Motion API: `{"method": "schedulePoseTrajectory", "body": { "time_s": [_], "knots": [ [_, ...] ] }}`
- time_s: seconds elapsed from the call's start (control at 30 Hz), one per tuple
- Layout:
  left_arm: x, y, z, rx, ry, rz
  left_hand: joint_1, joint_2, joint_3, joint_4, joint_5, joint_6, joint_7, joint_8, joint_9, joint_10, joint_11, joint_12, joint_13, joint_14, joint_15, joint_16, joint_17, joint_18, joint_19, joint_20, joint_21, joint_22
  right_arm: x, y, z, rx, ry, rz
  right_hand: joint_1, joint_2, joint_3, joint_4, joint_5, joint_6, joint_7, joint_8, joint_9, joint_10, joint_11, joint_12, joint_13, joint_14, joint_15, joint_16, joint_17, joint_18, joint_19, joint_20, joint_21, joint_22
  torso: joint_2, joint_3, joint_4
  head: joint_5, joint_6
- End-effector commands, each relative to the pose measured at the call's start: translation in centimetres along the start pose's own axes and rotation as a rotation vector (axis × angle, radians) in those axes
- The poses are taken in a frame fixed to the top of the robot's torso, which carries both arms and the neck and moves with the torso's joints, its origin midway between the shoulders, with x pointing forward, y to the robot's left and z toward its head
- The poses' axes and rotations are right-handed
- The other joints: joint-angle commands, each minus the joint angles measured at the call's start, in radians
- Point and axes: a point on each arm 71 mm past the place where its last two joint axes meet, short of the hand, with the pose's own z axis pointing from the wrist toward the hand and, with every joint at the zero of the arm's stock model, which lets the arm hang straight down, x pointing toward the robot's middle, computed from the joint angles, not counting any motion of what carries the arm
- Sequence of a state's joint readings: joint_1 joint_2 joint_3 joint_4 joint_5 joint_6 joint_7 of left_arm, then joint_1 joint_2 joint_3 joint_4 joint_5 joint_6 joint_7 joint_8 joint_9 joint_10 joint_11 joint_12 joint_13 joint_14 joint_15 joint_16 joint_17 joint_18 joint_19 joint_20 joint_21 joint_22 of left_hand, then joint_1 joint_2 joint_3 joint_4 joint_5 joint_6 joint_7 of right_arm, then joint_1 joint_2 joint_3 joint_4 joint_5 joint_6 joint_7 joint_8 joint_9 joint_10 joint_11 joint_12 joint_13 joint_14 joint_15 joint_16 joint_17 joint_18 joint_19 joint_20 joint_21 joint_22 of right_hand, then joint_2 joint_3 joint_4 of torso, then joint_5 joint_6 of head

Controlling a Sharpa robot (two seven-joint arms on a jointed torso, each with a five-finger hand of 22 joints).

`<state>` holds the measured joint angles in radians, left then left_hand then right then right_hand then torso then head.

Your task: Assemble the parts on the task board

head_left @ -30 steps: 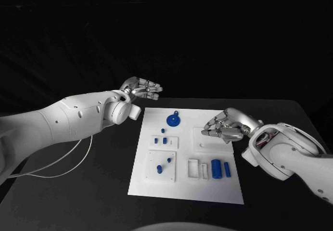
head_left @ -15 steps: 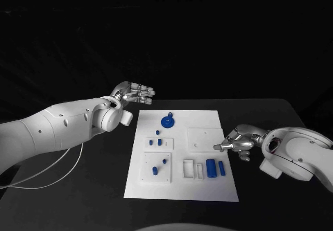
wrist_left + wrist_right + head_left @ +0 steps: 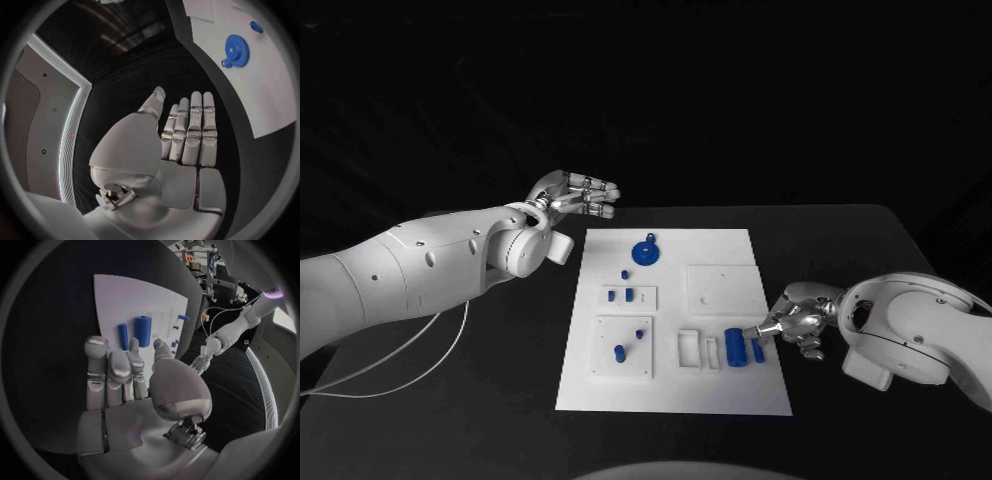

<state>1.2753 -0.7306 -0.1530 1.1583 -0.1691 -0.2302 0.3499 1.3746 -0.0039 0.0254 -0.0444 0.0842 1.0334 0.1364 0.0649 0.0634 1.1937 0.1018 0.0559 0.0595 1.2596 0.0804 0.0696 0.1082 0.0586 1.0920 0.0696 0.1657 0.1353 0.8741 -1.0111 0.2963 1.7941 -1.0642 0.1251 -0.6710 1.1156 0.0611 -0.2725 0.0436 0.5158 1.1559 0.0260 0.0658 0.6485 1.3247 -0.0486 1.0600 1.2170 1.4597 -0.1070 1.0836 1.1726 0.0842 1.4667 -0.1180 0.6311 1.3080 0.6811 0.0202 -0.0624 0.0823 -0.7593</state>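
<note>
The right hand (image 3: 790, 322) hovers with fingers loosely extended and empty, two blue cylinders (image 3: 142, 330) just beyond its fingertips (image 3: 95, 342); the left hand (image 3: 181, 140), flat and released, holds nothing.

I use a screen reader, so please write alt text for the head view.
A white task board lies on a black table, holding small blue parts, among them a gear. The right hand reaches down beside two blue cylinders at the board's right edge; the left hand hangs off the board's far left corner.
</note>
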Motion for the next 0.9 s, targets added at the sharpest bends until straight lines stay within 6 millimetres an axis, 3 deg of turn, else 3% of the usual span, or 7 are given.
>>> {"method": "schedulePoseTrajectory", "body": {
  "time_s": [0.03,0.33,0.43,0.47,0.5,0.6,0.9],
  "knots": [
    [0.3,-0.1,0.0,0.017,0.018,-0.015,-0.009,-0.001,-0.006,-0.001,0.004,0.001,0.000,-0.001,0.000,-0.002,0.002,0.004,0.000,0.008,0.000,0.000,0.001,-0.011,0.003,-0.006,0.002,0.002,0.6,0.0,0.0,0.046,0.038,-0.041,-0.013,0.001,0.000,0.012,0.000,0.002,-0.002,-0.001,0.008,0.007,-0.002,0.002,0.004,0.007,0.002,0.004,0.004,-0.017,0.050,-0.009,0.007,0.048,0.002,-0.0008,-0.0013,0.002,-0.002],
    [0.5,-0.1,0.1,0.011,0.029,-0.019,-0.012,0.001,-0.012,-0.001,0.003,-0.001,0.001,-0.001,0.000,-0.010,0.005,0.004,0.000,0.007,0.001,0.000,0.003,-0.010,0.001,-0.005,0.006,0.004,1.3,0.7,0.5,0.056,0.015,-0.089,-0.021,-0.033,0.016,0.046,-0.049,-0.055,0.014,0.000,0.044,-0.004,0.010,-0.017,0.004,0.007,0.010,0.005,0.008,-0.007,0.050,-0.002,0.010,0.056,0.002,-0.0002,0.0007,0.003,-0.009],
    [0.6,-0.1,0.1,0.009,0.035,-0.021,-0.014,0.001,-0.015,0.000,0.002,-0.002,0.002,-0.001,0.000,-0.012,0.006,0.004,0.000,0.006,0.001,0.000,0.003,-0.010,-0.001,-0.004,0.006,0.005,1.7,0.7,0.7,0.061,0.012,-0.105,-0.019,-0.050,0.036,0.069,-0.044,-0.094,0.017,0.002,0.173,-0.013,0.012,-0.042,-0.013,0.007,0.012,0.003,0.008,0.002,0.051,0.002,0.013,0.057,0.002,-0.0008,0.0010,0.005,-0.011],
    [0.6,-0.1,0.1,0.008,0.036,-0.022,-0.014,0.001,-0.015,0.000,0.002,-0.002,0.002,-0.001,0.000,-0.012,0.006,0.004,0.000,0.006,0.001,0.000,0.003,-0.010,-0.001,-0.004,0.006,0.005,1.8,0.7,0.7,0.062,0.011,-0.110,-0.019,-0.058,0.043,0.078,-0.042,-0.106,0.015,0.003,0.245,-0.015,0.011,-0.042,-0.014,0.007,0.011,0.000,0.007,0.004,0.051,0.002,0.015,0.058,0.002,-0.0006,0.0014,0.007,-0.012],
    [0.6,-0.1,0.1,0.007,0.037,-0.022,-0.014,0.001,-0.015,0.000,0.002,-0.002,0.002,-0.001,0.000,-0.012,0.006,0.004,0.000,0.006,0.001,0.000,0.003,-0.010,-0.001,-0.004,0.006,0.005,2.0,0.8,0.8,0.062,0.010,-0.116,-0.016,-0.071,0.056,0.097,-0.041,-0.120,0.014,-0.002,0.359,-0.015,0.010,-0.040,-0.013,0.007,0.009,-0.001,0.007,0.005,0.051,0.002,0.014,0.058,0.002,-0.0003,0.0016,0.007,-0.014],
    [0.6,0.0,0.1,0.005,0.038,-0.023,-0.015,0.002,-0.017,0.001,0.002,-0.003,0.002,-0.001,0.000,-0.012,0.006,0.004,0.000,0.006,0.001,0.000,0.003,-0.010,-0.002,-0.004,0.007,0.005,2.2,0.9,1.0,0.064,0.010,-0.125,-0.017,-0.080,0.060,0.112,-0.044,-0.105,0.006,-0.002,0.442,-0.014,0.005,-0.039,-0.012,0.007,0.006,0.000,0.008,0.002,0.052,-0.001,0.024,0.062,0.002,-0.0001,0.0017,0.007,-0.015],
    [0.5,0.0,0.1,0.001,0.039,-0.023,-0.016,0.002,-0.022,0.003,-0.001,-0.003,0.002,-0.001,0.000,-0.012,0.006,0.004,0.000,0.006,0.002,0.000,0.004,-0.010,-0.003,-0.004,0.008,0.006,2.9,1.0,1.5,0.069,0.008,-0.152,-0.018,-0.081,0.063,0.126,-0.047,-0.092,-0.001,-0.001,0.505,-0.012,0.001,-0.034,-0.008,0.008,0.005,0.000,0.009,-0.002,0.052,-0.004,0.026,0.063,0.002,-0.0010,0.0030,0.009,-0.020]
  ]
}}
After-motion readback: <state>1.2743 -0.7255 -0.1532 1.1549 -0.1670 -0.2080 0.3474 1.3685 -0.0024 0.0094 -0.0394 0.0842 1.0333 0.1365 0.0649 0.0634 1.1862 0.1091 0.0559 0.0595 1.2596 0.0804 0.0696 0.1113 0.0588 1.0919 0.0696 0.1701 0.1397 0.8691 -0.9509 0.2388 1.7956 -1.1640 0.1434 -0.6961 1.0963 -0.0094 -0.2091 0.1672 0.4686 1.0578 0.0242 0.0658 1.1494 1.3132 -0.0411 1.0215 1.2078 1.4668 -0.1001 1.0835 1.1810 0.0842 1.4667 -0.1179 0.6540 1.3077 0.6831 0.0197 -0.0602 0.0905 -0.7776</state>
